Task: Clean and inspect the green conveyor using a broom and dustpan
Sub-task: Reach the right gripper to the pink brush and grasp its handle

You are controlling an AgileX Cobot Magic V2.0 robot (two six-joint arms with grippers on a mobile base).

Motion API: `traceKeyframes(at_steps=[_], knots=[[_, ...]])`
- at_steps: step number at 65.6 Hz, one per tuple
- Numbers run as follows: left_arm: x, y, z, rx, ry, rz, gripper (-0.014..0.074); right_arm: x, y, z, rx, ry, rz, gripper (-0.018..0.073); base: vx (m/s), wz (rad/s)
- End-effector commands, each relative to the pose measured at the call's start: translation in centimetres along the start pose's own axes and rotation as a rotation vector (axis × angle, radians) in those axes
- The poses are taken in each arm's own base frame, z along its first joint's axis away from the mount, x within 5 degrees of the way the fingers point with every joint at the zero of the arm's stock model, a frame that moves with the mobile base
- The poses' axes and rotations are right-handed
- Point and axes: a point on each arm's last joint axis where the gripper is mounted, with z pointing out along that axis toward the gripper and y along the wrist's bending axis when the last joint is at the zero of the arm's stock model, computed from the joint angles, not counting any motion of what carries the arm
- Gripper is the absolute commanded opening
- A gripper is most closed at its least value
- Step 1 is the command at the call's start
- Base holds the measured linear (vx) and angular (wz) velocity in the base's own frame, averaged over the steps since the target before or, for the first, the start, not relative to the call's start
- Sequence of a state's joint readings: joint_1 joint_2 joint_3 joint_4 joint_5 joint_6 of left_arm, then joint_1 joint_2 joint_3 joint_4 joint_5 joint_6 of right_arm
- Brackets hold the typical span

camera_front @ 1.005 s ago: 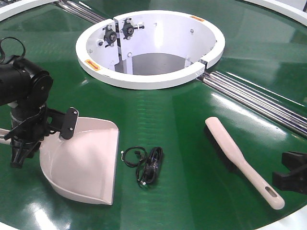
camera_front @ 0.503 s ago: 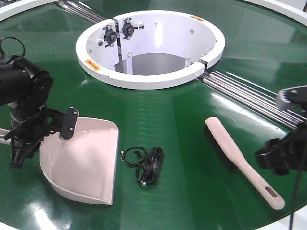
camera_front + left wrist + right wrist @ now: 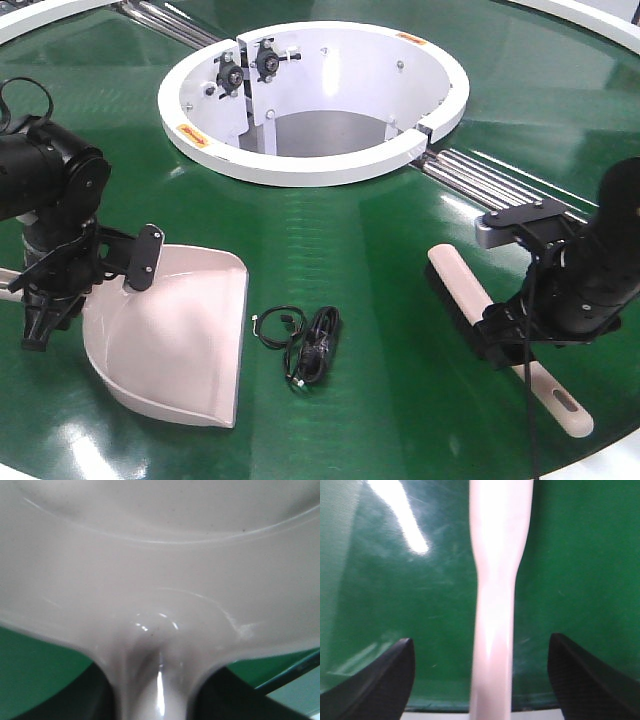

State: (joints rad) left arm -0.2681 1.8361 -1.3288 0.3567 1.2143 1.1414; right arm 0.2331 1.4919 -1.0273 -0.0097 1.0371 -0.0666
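Movement came from the right side. A moment earlier the right gripper (image 3: 508, 345) was only a dark shape at the 4 o'clock edge of the green conveyor (image 3: 380, 250). At this moment it hung right over the thin handle of the broom (image 3: 452, 272), which lay flat on the belt at 4 o'clock, running from 11 toward 5. Its two fingers stood wide apart, one on each side of the handle, not touching it. The left gripper (image 3: 45, 300) had not moved. It was closed around the handle of the dustpan (image 3: 180, 340) at 8 o'clock. A little black cable (image 3: 305, 345) lay between them at 6 o'clock. The pan looked ready, and the broom seemed next to be grabbed. Sweeping had not started.
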Motion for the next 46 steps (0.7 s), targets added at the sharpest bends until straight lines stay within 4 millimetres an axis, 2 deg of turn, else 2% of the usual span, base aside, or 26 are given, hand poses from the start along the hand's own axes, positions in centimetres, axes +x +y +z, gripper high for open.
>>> traceKeyframes(at_steps=[1, 15, 27, 36, 46], knots=[[0.8, 0.0, -2.3, -0.068, -0.007, -0.033, -0.0006, -1.2, -0.4, -0.3, 0.038, -0.022, -0.027, 0.0537, 0.00, 0.00], [0.8, 0.0, -2.3, -0.068, -0.007, -0.033, -0.0006, -2.6, -0.6, 2.3, 0.047, 0.073, -0.037, 0.0537, 0.00, 0.00], [0.8, 0.0, -2.3, -0.068, -0.007, -0.033, -0.0006, -3.0, -0.6, 4.4, 0.043, 0.132, -0.027, 0.0508, 0.00, 0.00], [0.8, 0.0, -2.3, -0.068, -0.007, -0.033, -0.0006, -3.1, -0.6, 5.3, 0.040, 0.160, -0.028, 0.0438, 0.00, 0.00], [0.8, 0.0, -2.3, -0.068, -0.007, -0.033, -0.0006, -3.2, -0.6, 5.8, 0.038, 0.170, -0.029, 0.0303, 0.00, 0.00]])
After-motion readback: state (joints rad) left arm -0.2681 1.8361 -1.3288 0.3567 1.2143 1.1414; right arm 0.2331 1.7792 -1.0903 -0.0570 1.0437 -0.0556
